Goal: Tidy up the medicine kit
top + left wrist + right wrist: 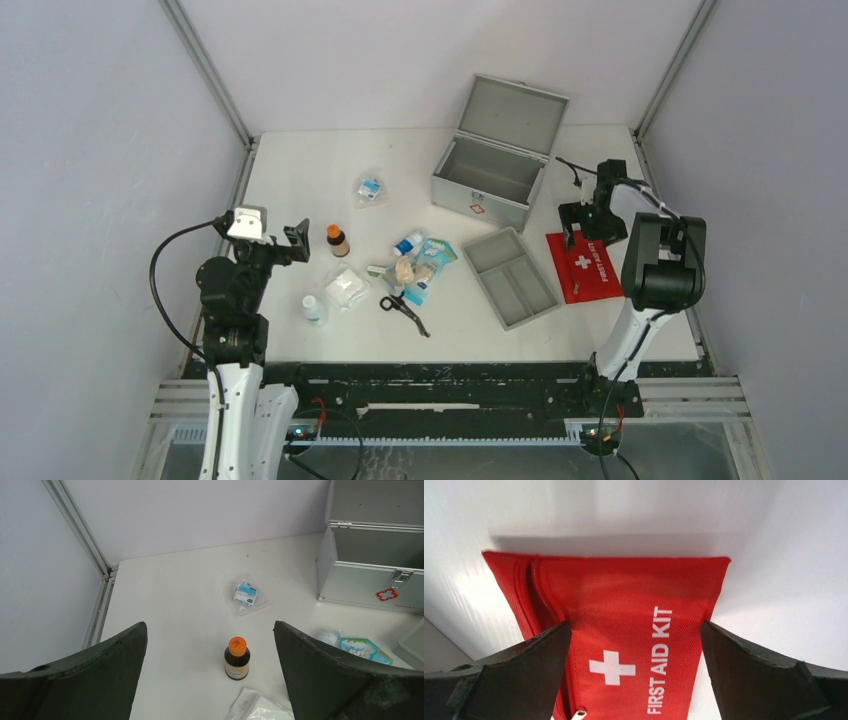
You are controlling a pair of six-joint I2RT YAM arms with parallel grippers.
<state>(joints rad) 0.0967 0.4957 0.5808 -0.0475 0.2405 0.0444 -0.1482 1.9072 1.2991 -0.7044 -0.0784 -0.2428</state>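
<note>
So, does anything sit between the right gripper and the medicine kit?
Nothing visible. The right gripper, open, hangs over the red first-aid pouch; bare table separates it from the medicine kit. The grey tray lies off that line.

The jaws of the left gripper (210, 630) are seen spread wide, with nothing held. Between them, a brown bottle (237, 658) with an orange cap is stood upright on the white worktop (175, 590). Farther off, a clear bag (246, 594) holding a blue-white item is laid flat. At the right, the grey medicine kit (372, 580) is shown with its lid raised, and a teal packet (362, 649) is seen near it.
</note>
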